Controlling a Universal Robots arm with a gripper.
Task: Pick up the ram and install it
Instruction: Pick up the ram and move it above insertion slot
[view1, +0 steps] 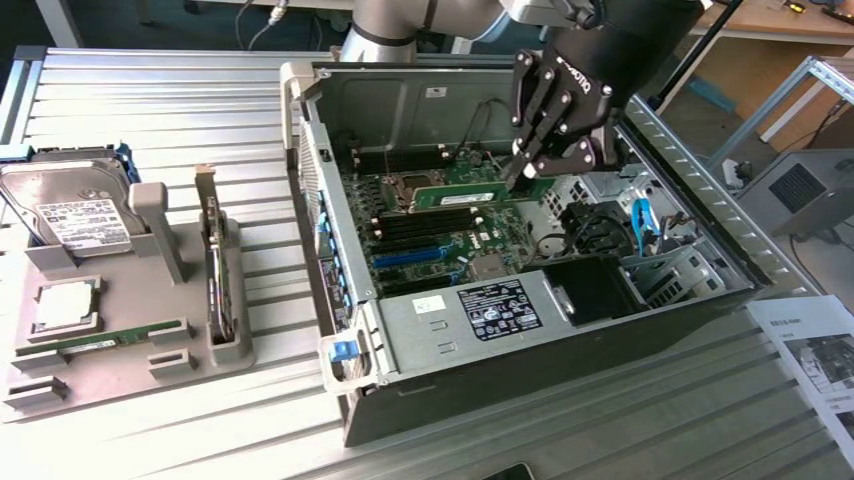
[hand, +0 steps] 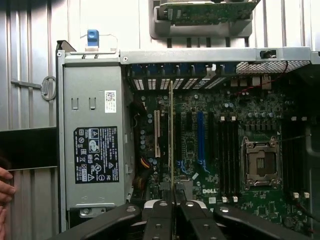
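So the tool (view1: 527, 175) has its fingers pinched narrow on one short end of the ram (view1: 461, 195). The stick hangs inside the open PC case (view1: 400, 420), over the motherboard (hand: 192, 150) and close to the CPU socket (hand: 260, 161) and the long black memory slots (hand: 227, 155). From the wrist view the ram is just a thin edge-on line running away from the fingers. It's hard to tell which slot it lines up with, or whether it's touching one at all.

What could go wrong, as a guess:
- With only one end gripped, the free end could droop or twist, so it meets the slot at an angle and jams.
- If the notch isn't matched to the slot key, pushing down could flex the board or crack the stick.
- A thin edge in a narrow pinch could slip once downward force comes on.
- There's a person's hand (hand: 5, 187) right at the picture edge beside the case, which isn't great near a moving arm.

Readable stuff: "DELL" (hand: 209, 190) is printed in white on the motherboard. The power supply (hand: 92, 100) has a black label full of certification marks plus a small barcode sticker, all too small to read. Same goes for the label on the hard drive (view1: 74, 215) over on the grey tray (view1: 200, 355), which sits on the ribbed counter (view1: 174, 120) and also holds another green stick (view1: 100, 340).
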